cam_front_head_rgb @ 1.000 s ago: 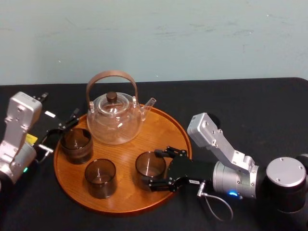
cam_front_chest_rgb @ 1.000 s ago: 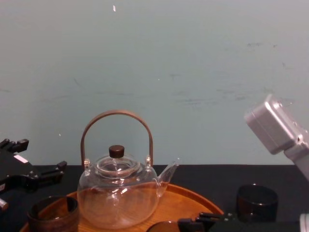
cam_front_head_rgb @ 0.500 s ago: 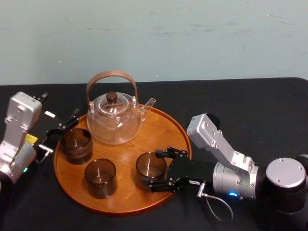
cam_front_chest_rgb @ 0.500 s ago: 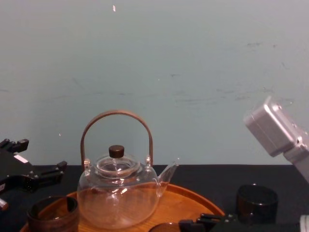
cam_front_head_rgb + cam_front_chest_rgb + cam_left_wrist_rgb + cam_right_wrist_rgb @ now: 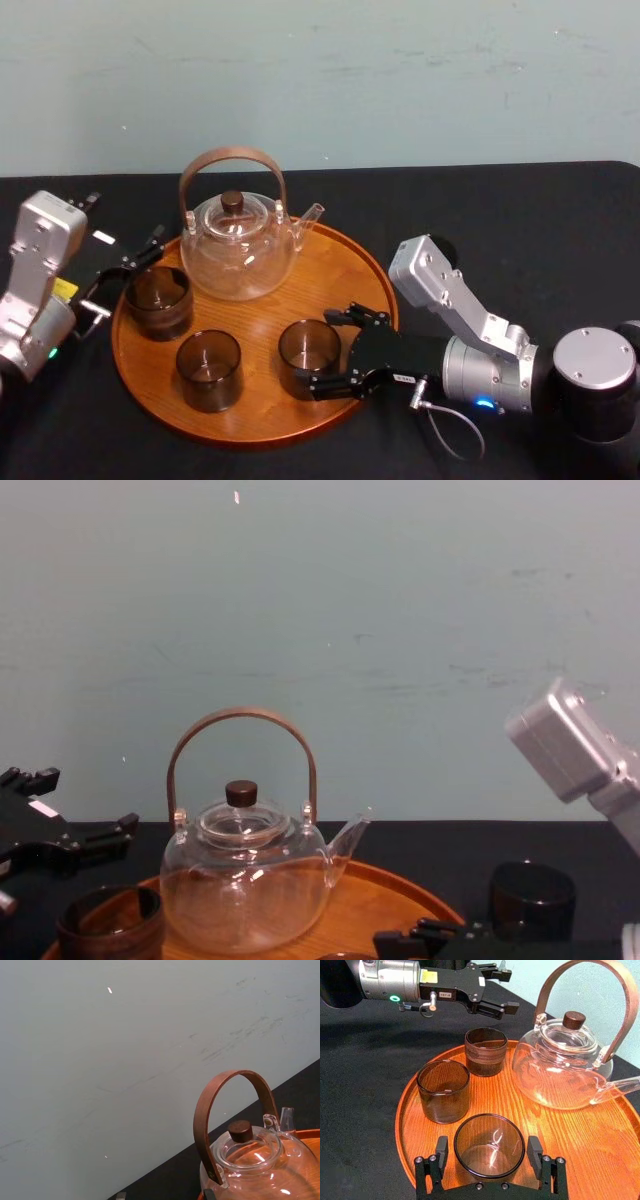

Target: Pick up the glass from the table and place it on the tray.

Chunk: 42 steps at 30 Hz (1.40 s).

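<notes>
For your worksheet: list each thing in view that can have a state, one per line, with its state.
tray: flat on table, loaded.
teapot: upright on tray, lid on.
near glass: upright on tray, empty.
middle glass: upright on tray, empty.
left glass: upright on tray, empty.
dark cup: upright on table, off tray.
right gripper: open around near glass.
left gripper: open, at tray's left edge.

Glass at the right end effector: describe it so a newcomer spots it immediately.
On the black table sits a round wooden tray with a clear teapot at its far side. Three dark glasses stand on it; the glass meant is nearest the robot's right. Unlike the other two glasses, it sits between the open fingers of the right end effector.
</notes>
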Each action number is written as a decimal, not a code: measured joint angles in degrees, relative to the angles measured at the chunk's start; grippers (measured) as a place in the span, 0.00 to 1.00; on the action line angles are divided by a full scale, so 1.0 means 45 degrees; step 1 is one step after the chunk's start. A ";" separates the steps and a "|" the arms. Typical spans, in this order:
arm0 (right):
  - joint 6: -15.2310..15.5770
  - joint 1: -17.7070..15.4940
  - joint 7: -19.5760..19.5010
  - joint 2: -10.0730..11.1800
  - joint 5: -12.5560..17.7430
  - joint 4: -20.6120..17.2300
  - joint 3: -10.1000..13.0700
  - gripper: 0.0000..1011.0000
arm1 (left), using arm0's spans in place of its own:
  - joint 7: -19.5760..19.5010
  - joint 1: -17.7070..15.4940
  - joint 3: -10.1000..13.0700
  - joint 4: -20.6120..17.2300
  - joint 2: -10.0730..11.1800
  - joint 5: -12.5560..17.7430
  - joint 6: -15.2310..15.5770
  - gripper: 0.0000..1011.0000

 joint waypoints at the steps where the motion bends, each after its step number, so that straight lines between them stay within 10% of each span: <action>1: 0.0000 0.0000 0.0001 0.0000 0.0002 0.0000 0.0000 0.99 | 0.0000 0.0000 0.0000 0.0000 0.0000 0.0000 0.0000 0.99; 17: -0.0011 -0.0097 0.0094 0.0147 0.0160 -0.0102 0.0109 0.99 | 0.0000 0.0000 0.0000 0.0000 0.0000 0.0000 0.0000 0.99; 42: -0.0527 -0.2380 -0.0189 0.2421 0.1594 -0.2059 0.1841 0.99 | 0.0000 0.0000 0.0001 0.0000 0.0000 -0.0001 0.0000 0.99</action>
